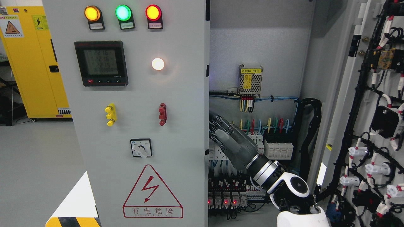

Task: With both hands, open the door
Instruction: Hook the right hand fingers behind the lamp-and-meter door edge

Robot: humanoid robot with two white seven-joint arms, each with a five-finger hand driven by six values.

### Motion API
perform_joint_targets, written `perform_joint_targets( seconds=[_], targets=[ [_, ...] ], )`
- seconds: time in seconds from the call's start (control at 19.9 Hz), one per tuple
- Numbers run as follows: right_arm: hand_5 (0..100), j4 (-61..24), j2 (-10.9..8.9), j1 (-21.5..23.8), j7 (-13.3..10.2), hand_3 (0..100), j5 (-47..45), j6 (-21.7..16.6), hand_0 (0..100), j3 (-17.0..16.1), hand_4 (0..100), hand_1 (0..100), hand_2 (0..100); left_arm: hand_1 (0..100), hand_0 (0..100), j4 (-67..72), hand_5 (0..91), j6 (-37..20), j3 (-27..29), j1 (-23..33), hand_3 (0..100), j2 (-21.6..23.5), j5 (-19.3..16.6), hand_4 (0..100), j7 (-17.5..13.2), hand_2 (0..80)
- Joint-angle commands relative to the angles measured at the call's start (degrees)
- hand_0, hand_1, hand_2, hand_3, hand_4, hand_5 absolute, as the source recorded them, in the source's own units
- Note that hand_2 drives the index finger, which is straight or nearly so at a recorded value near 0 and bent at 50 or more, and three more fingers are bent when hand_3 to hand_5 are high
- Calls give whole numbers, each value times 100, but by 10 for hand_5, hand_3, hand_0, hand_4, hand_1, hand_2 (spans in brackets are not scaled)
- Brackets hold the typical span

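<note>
The grey cabinet's left door [139,126] is closed. It carries four lamps, a meter, a rotary switch and a red warning triangle. The right door [372,132] is swung wide open at the right and shows its wired inner side. My right hand [221,132] comes in from the lower right and reaches inside the cabinet. Its fingers [217,124] reach behind the left door's right edge [207,132]. The left hand is out of view.
Inside the cabinet [262,56] are a power supply [250,80], rows of breakers [277,148], coloured wires and a black cable bundle [309,132]. A yellow cabinet [34,63] stands at the back left. A white shape with yellow-black stripes [75,205] lies at the lower left.
</note>
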Motion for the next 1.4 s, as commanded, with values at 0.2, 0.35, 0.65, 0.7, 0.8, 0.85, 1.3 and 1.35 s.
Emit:
perform_joint_targets(
  seconds=[0.2, 0.35, 0.65, 0.7, 0.8, 0.85, 1.3, 1.35],
  targets=[
    [0, 250, -7, -98, 27, 0, -326, 223, 0, -142, 0, 500, 40, 556, 120, 10, 0, 3, 17, 26, 0, -132, 18, 0, 1, 0],
    [0, 250, -7, -133, 27, 0, -371, 241, 0, -133, 0, 500, 40, 556, 120, 2, 0, 3, 17, 26, 0, -141, 27, 0, 1, 0],
    [0, 242, 2, -195, 289, 0, -379, 470, 0, -142, 0, 500, 40, 556, 120, 2, 0, 3, 17, 26, 0, -176, 35, 0, 1, 0],
    [0, 242, 2, -203, 395, 0, -379, 470, 0, -150, 0, 500, 40, 556, 120, 2, 0, 3, 17, 26, 0, -176, 35, 0, -8, 0],
    [0, 250, 2, -204, 422, 0, -379, 470, 0, -150, 0, 500, 40, 556, 120, 2, 0, 3, 17, 26, 0, -176, 35, 0, 1, 0],
    [0, 259, -7, -204, 431, 0, -379, 470, 0, -159, 0, 500, 40, 556, 120, 2, 0, 3, 17, 26, 0, -176, 35, 0, 1, 0],
    [0, 321, -7, -247, 835, 0, -379, 478, 0, -291, 0, 500, 40, 556, 120, -7, 0, 3, 17, 26, 0, -202, 35, 0, 1, 0],
    [0, 321, -7, -256, 835, 0, -379, 478, 0, -291, 0, 500, 40, 556, 120, -7, 0, 3, 17, 26, 0, -202, 35, 0, 1, 0]
  ],
)
